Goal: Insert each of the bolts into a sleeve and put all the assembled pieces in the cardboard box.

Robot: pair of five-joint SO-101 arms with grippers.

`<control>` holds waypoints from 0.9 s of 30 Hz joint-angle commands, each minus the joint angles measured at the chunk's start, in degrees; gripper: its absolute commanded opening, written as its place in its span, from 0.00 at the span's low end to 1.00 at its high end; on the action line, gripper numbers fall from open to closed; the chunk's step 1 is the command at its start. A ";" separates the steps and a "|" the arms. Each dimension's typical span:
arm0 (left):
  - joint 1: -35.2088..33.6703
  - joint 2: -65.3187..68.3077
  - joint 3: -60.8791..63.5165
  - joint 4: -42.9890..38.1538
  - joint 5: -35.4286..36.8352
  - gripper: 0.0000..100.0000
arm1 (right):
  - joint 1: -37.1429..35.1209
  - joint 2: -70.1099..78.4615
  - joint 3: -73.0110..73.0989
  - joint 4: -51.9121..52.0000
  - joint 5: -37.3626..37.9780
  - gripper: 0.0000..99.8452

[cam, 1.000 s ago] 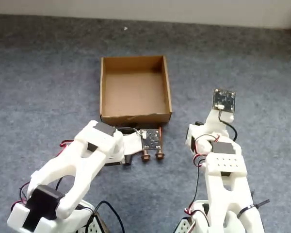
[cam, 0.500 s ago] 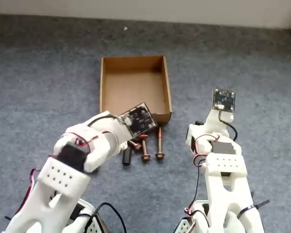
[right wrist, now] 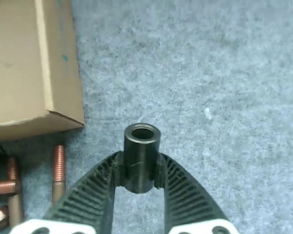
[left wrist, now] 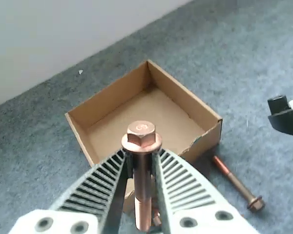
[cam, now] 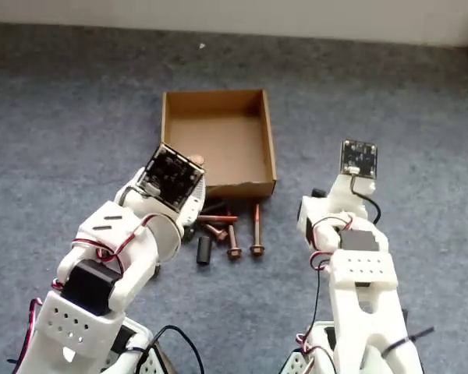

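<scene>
**Bolt in left gripper, sleeve in right: the two parts are held apart and not yet aligned**

Left arm: the left gripper (left wrist: 141, 155) is closed to a narrow gap around a copper bolt (left wrist: 142, 185). The shank is pinched between both ribbed jaws. The bolt's long axis runs across the fingers, with the hex head standing clear on the camera's side and the threaded end sticking out below the jaws. In the high view this arm sits left of centre, with its gripper end at the lower left corner of the cardboard box (cam: 242, 188). The box holds nothing.

Right arm: the right gripper (right wrist: 140, 157) is likewise drawn in, clamping a black sleeve (right wrist: 141, 151) across its lower half. The sleeve's axis also runs across the fingers, and its open bore faces up toward the wrist camera. In the high view this arm stands right of centre, below and to the right of the box.

Governing relation: the sleeve lies to the right of the bolt, well apart from it. The box's lower right corner and the loose bolts (cam: 257, 230) lie between the two. In my judgement the axes are not in line. The bolt's threaded end is free, so its thread will have to be lined up with the bore before the two can meet.

Remaining stock: several bolts and a spare sleeve (cam: 203, 249) lie on the grey carpet (cam: 390, 101), just below the box and nearer the left arm.
</scene>
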 commanded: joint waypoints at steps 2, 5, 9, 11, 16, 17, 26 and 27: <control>0.57 -1.19 -0.31 -5.63 6.15 0.01 | -2.33 -12.97 1.45 -0.40 0.62 0.01; 0.57 -1.27 -0.31 -6.07 10.81 0.01 | -4.62 -19.91 4.70 0.13 0.62 0.01; -0.04 -1.36 -0.31 -6.07 14.68 0.01 | -7.60 -26.95 8.04 0.48 0.62 0.01; -0.04 -1.36 -0.31 -6.77 15.30 0.01 | -10.07 -29.67 9.54 0.40 0.70 0.01; -0.04 -1.36 -0.31 -7.65 19.60 0.01 | -17.80 -34.86 13.41 0.31 5.01 0.01; -0.04 -1.36 -0.31 -7.65 20.57 0.01 | -19.38 -35.91 14.20 0.22 6.07 0.01; -0.04 -1.36 -0.57 -10.64 24.26 0.01 | -26.59 -50.59 21.32 0.22 8.70 0.01; 0.22 -1.36 -0.57 -11.08 24.44 0.01 | -26.59 -52.62 22.02 0.31 8.70 0.01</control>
